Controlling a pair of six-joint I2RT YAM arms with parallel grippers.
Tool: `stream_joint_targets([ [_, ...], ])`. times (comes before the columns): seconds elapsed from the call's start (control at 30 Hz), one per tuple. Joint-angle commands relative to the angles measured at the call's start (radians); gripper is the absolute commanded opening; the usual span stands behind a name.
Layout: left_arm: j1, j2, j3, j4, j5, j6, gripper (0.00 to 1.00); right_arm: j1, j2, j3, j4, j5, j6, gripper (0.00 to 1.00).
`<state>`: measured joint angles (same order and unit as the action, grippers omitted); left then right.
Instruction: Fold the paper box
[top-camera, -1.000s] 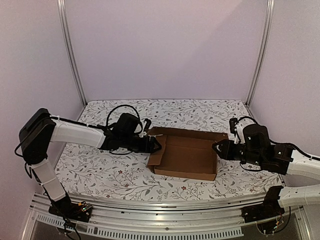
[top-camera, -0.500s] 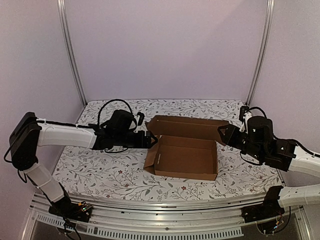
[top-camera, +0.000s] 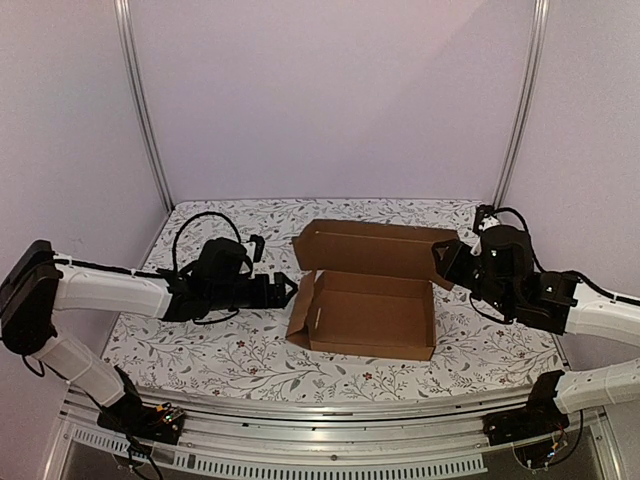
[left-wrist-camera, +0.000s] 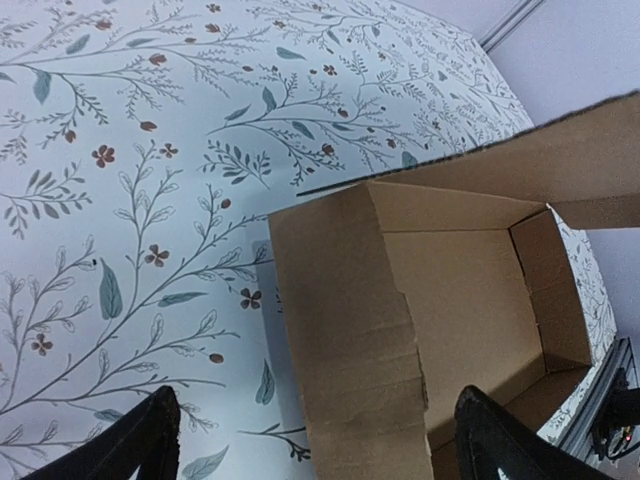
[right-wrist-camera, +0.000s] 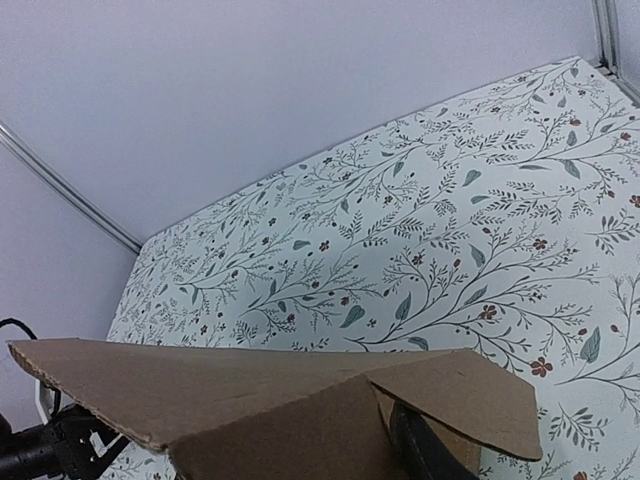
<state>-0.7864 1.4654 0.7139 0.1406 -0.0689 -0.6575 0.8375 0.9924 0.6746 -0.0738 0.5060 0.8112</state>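
Observation:
The paper box (top-camera: 372, 316) is a brown cardboard tray in the middle of the table. Its lid (top-camera: 365, 250) stands raised along the back, and its left side flap (top-camera: 303, 306) leans outward. My right gripper (top-camera: 445, 262) is part open at the lid's right end flap and holds the lid up. In the right wrist view one dark finger (right-wrist-camera: 422, 452) shows under the cardboard (right-wrist-camera: 230, 392); the other is hidden. My left gripper (top-camera: 284, 291) is open just left of the box. In the left wrist view its fingers (left-wrist-camera: 150, 440) stand wide apart on either side of the left flap (left-wrist-camera: 350, 300), not touching it.
The table wears a floral cloth (top-camera: 200, 340). Metal frame posts (top-camera: 145, 110) and purple walls close the back and sides. An aluminium rail (top-camera: 320, 425) runs along the near edge. Cables loop over both wrists.
My right gripper has risen and swung the lid up from lying low at the back. My left arm has drawn back to the left, away from the box's left flap.

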Motion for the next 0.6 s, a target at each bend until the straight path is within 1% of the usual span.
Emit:
stream_joint_targets([
  [0.0, 0.006, 0.05, -0.053, 0.143, 0.048, -0.001, 0.95, -0.007, 0.031, 0.044, 0.048, 0.067, 0.001, 0.4],
  [0.17, 0.056, 0.133, -0.102, 0.322, 0.166, -0.038, 0.97, -0.019, 0.084, 0.092, 0.057, 0.07, -0.018, 0.41],
  [0.4, 0.102, 0.273, -0.105, 0.51, 0.311, -0.113, 0.99, -0.025, 0.15, 0.138, 0.065, 0.075, -0.034, 0.42],
  [0.57, 0.117, 0.347, -0.102, 0.618, 0.372, -0.177, 1.0, -0.027, 0.171, 0.152, 0.065, 0.072, -0.04, 0.42],
])
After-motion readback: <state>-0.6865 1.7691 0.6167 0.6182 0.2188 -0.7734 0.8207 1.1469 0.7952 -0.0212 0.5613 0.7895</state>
